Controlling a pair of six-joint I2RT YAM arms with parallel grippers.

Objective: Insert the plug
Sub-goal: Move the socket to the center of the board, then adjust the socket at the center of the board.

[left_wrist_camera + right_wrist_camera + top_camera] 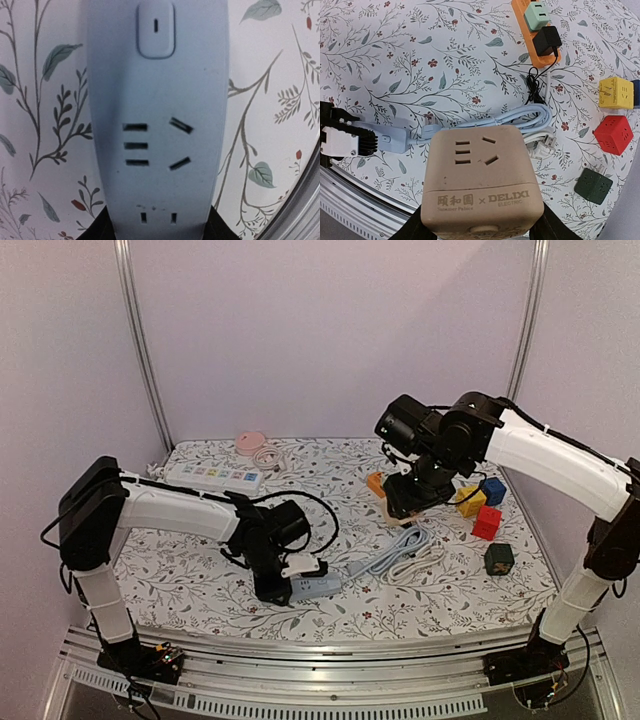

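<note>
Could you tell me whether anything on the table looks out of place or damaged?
Nothing looks damaged or spilled. One untidy spot is the pale blue cable of the pale blue power strip, bundled loosely mid-table.

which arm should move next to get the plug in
Right, probably: its gripper holds the beige cube adapter lifted over the table, free to travel, while the left gripper clamps the pale blue power strip on the table, sockets up.
</note>
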